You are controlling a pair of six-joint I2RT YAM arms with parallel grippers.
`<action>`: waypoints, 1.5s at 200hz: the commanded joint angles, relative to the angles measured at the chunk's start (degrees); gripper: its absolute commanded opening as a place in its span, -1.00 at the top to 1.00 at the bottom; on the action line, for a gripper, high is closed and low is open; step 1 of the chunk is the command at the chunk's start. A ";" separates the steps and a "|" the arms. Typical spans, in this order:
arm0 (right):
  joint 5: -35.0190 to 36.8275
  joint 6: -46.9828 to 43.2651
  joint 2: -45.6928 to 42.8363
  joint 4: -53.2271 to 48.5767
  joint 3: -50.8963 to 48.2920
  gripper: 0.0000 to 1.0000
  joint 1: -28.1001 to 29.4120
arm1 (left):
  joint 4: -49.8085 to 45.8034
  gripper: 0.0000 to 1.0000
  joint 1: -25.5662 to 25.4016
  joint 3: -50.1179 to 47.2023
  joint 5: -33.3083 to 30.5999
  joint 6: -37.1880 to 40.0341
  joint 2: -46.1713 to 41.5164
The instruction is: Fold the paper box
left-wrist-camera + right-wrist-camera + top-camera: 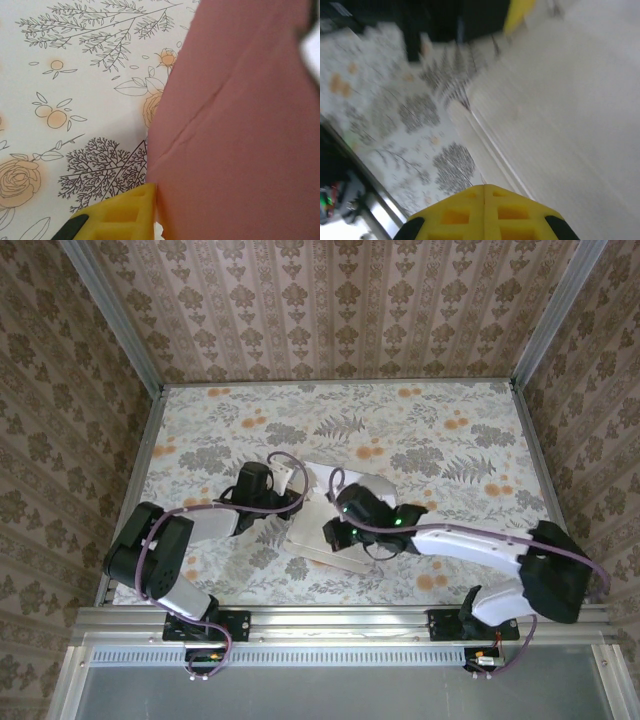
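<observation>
From the top camera, the paper box (318,540), a thin cardboard mailer with flaps and creases, lies partly unfolded near the middle of the table (450,440). A pale flower-printed cloth covers the table. The box's whitish-grey inside faces up, and the box sits between the two wrists. The black-and-white left arm (160,560) comes in from the left, and the left gripper (288,504) meets the box's left side. The right arm (470,545) stretches across from the right, with the right gripper (335,527) over the pale inner panel. From this height, contact with the cardboard cannot be judged.

In the left wrist camera, the salmon-pink outer face of the paper box (240,130) takes up the right side, with a slanting crease across it. The cloth's drawn leaves and orange blossoms lie to the left. One yellow ribbed finger (125,215) sits at the bottom, touching the lower left edge of the pink panel. Its partner is hidden. It cannot be told whether this claw is clamped on the panel or merely resting against it.

The right wrist camera is blurred. The right gripper (485,192) has its two yellow fingers pressed flat together along a thin seam, most likely clenched on a thin sheet of the cardboard. Just beyond them is the pale inside of the box (570,110), with a fold line running diagonally. To the left are the cloth and the metal rail (375,210) at the table's near edge. At the top, a dark arm shape and a yellow tip (520,12) stand at the box's far edge.
</observation>
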 commanded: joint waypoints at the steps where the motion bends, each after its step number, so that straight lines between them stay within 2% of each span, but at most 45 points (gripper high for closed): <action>1: -2.62 -5.11 -6.30 -7.84 4.04 0.93 -4.54 | 1.19 0.65 -0.80 -0.87 0.66 1.67 -0.56; 39: -6.28 -10.18 -9.46 -14.26 11.75 0.71 -11.98 | 2.79 0.65 -2.06 -0.54 1.26 2.23 0.53; 89: -8.61 -21.51 -0.80 -23.61 22.07 0.49 -18.24 | 3.49 0.66 -3.89 0.22 2.14 3.31 1.64; 124: -7.80 -27.67 4.84 -28.57 25.83 0.31 -18.59 | 2.62 0.66 -4.61 1.04 2.29 4.17 2.29; 155: -10.89 -27.24 7.78 -27.40 27.38 0.28 -18.72 | 2.29 0.66 -5.44 1.78 2.65 4.81 3.24; 178: -11.86 -25.34 10.11 -25.58 28.85 0.14 -18.69 | 2.30 0.66 -6.07 2.13 3.21 5.37 3.70; 224: -13.06 -17.36 15.19 -22.77 33.72 0.09 -18.62 | 3.19 0.65 -6.73 2.29 4.24 5.77 4.08; 235: -14.36 -18.40 15.54 -22.12 33.72 0.07 -18.05 | 3.49 0.66 -6.82 2.40 4.34 5.61 4.21; 300: -8.51 -26.64 13.52 -27.31 28.24 0.06 -16.93 | 2.76 0.68 -6.82 3.58 4.50 5.73 4.71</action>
